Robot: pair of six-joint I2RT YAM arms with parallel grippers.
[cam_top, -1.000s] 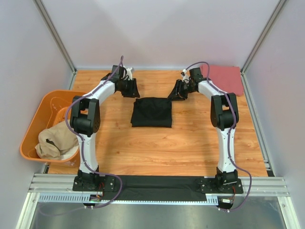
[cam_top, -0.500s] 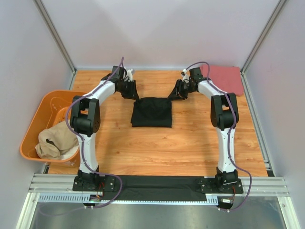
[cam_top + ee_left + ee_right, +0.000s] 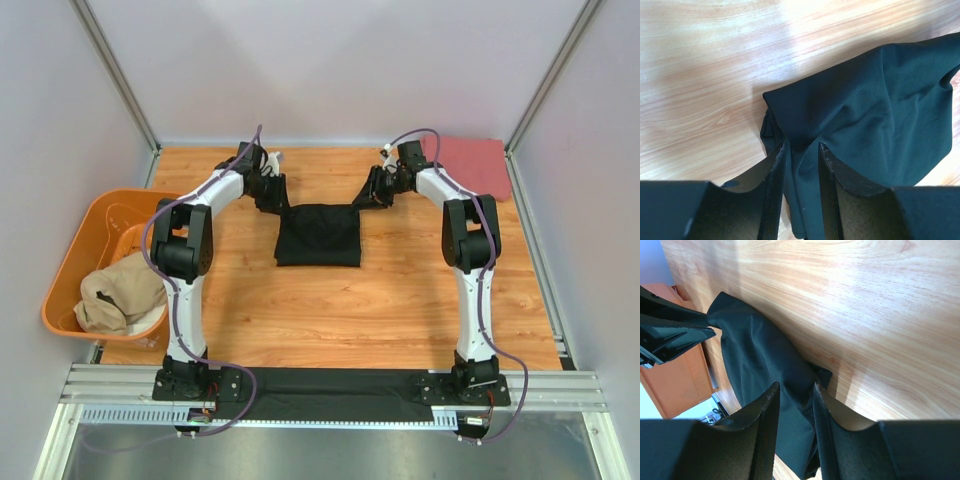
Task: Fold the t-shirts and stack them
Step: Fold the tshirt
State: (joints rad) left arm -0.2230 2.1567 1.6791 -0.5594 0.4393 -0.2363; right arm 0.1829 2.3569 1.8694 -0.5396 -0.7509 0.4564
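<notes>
Lying between left pincer's closing fingers: black t-shirt [image 3: 865,100].

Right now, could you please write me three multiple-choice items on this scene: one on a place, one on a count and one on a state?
1. Where does the folded pinkish-red cloth t-shirt lie?
A. the wooden table's far right corner
B. table centre
C. near left edge

2. How many t-shirts show?
A. two
B. three
C. four

3. What are the two grippers doing?
A. both open
B. both pinching the black cloth t-shirt
C. only the left grips

Key:
1 A, the top view shows it there.
2 B, pinkish-red, black, and a crumpled tan t-shirt in the orange plastic tub.
3 A, black cloth sits between the still open fingers of the left gripper and the right gripper.
</notes>
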